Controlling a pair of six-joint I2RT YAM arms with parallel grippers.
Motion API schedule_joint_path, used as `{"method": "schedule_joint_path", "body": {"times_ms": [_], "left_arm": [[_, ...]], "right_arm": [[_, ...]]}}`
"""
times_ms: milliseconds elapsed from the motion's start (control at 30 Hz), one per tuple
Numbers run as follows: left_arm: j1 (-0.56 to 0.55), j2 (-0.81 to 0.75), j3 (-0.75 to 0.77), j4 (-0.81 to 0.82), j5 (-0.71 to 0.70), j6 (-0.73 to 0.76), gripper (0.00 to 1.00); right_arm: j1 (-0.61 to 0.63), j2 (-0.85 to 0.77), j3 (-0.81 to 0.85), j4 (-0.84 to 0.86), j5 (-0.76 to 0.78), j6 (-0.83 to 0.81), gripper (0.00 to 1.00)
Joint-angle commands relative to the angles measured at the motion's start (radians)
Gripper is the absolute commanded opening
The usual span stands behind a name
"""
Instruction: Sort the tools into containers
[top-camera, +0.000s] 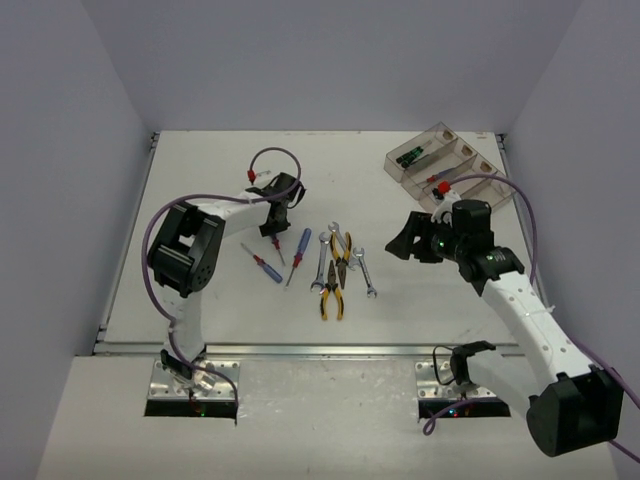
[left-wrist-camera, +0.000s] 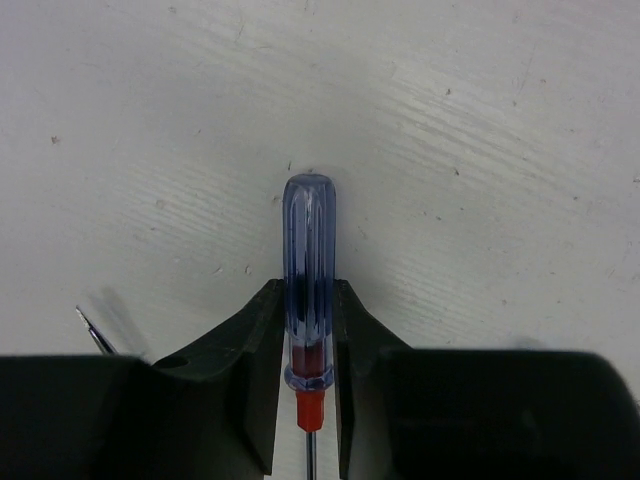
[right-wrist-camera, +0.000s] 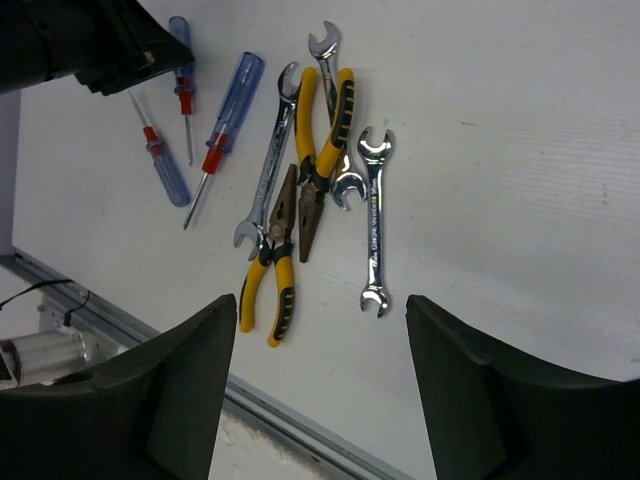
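my left hand (left-wrist-camera: 305, 300) pinches the blue screwdriver (left-wrist-camera: 309, 235) between its fingers, low on the counter (left-wrist-camera: 150, 120). my right hand (right-wrist-camera: 320, 305) hangs wide, empty. a couple of tools lie in the containers (top-camera: 452, 143); pliers (right-wrist-camera: 300, 200), wrenches (right-wrist-camera: 374, 220) and other screwdrivers (right-wrist-camera: 225, 110) wait beneath it.

The screwdriver (left-wrist-camera: 309, 260) handle is gleaming as glossy, see-through blue plastic with a red collar. The left tool's (left-wrist-camera: 308, 300) fingers are looking matt black. The table (left-wrist-camera: 480, 150) is showing a white, matt, finely scratched face. The wrenches (right-wrist-camera: 372, 225) are shining as polished metal, and the pliers (right-wrist-camera: 260, 275) are wearing smooth yellow-and-black grips.
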Motion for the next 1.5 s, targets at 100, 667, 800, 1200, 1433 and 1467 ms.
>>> {"method": "schedule_joint_path", "body": {"times_ms": [100, 667, 800, 1200, 1433, 1467], "left_arm": [[0.016, -0.09, -0.054, 0.061, 0.027, -0.035, 0.0], [-0.181, -0.678, -0.398, 0.476, 0.465, -0.068, 0.0], [-0.25, -0.755, -0.448, 0.539, 0.466, -0.136, 0.0], [-0.311, -0.815, -0.511, 0.618, 0.444, -0.204, 0.0], [-0.309, -0.814, -0.33, 0.193, 0.068, -0.147, 1.0], [-0.309, -0.825, -0.308, 0.12, -0.009, -0.153, 1.0]], "right_arm": [[0.001, -0.036, -0.098, 0.245, -0.313, 0.053, 0.7], [0.314, 0.306, 0.016, 0.579, -0.262, 0.173, 0.75], [0.364, 0.37, 0.064, 0.608, -0.238, 0.192, 0.65], [0.422, 0.422, 0.094, 0.662, -0.156, 0.298, 0.0], [0.36, 0.397, 0.138, 0.402, 0.081, 0.273, 0.0], [0.339, 0.401, 0.159, 0.374, 0.113, 0.272, 0.0]]}}
